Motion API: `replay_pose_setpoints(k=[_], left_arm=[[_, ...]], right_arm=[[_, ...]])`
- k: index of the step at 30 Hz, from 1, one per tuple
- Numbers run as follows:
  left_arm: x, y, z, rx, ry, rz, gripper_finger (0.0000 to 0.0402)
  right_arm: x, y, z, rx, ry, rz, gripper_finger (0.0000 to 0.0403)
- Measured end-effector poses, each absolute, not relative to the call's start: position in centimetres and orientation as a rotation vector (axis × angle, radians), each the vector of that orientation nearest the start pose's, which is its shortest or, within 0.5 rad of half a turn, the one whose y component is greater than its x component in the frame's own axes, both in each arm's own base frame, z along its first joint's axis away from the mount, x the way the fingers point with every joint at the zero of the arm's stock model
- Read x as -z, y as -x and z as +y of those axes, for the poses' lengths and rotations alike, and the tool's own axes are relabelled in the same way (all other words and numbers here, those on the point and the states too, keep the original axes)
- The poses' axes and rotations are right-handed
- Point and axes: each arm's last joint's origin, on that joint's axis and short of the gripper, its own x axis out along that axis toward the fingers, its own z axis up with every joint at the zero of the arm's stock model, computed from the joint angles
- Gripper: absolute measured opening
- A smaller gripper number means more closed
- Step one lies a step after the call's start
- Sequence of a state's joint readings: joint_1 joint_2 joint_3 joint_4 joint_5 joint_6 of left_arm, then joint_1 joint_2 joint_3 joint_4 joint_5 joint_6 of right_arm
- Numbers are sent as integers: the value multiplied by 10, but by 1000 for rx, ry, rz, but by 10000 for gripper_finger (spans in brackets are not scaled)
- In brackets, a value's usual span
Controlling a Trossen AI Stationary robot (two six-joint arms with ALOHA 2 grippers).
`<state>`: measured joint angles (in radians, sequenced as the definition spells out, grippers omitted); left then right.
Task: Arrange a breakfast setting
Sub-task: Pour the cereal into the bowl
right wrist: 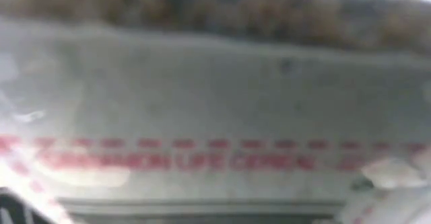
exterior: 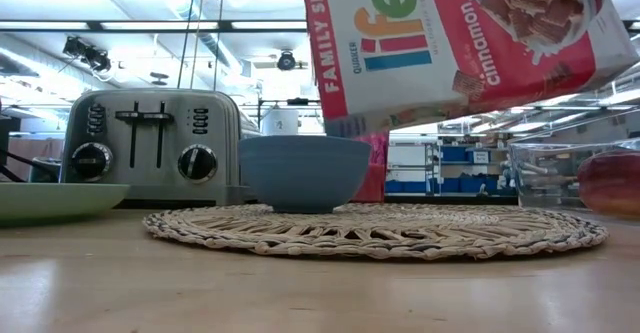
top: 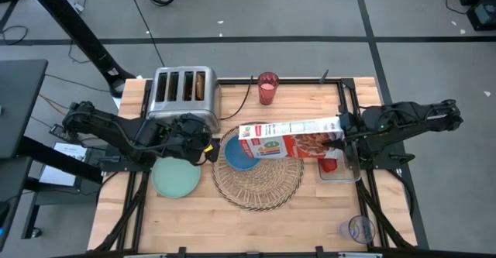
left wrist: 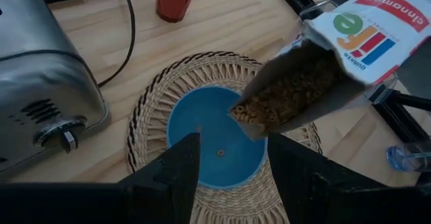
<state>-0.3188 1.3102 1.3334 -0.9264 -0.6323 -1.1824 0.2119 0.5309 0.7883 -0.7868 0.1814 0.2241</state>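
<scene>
A Life cereal box hangs tipped over the blue bowl, which stands on the round wicker placemat. The box's open end shows cereal just above the bowl. My right gripper is shut on the box's other end. My left gripper is open and empty, hovering above the bowl's left side. The pale green plate lies on the table left of the mat. The red cup stands at the far edge. A spoon is not in view. My right gripper holds the cereal box by its closed bottom end, coming level from the table's right. The box hides the fingers' exact placing. The box is lifted clear and lies nearly level, its open top end slanting down over the bowl.
The silver toaster stands at the far left with a toast slice in a slot, its cord running toward the cup. A clear tray holding a red fruit sits right of the mat. A clear cup stands near the front right corner.
</scene>
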Motion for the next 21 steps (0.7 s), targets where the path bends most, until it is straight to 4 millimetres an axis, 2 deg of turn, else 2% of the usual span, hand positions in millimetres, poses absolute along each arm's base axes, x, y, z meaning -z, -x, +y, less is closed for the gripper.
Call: replay_pose_setpoints(k=[12,21], left_arm=[[-350,-241,-71,-592,592,634,180],[-347,-237,-72,-521,436,734,180]], right_arm=[[-323,-107,18,-4,-37,567,240],[-319,-117,20,-2,-10,613,240]])
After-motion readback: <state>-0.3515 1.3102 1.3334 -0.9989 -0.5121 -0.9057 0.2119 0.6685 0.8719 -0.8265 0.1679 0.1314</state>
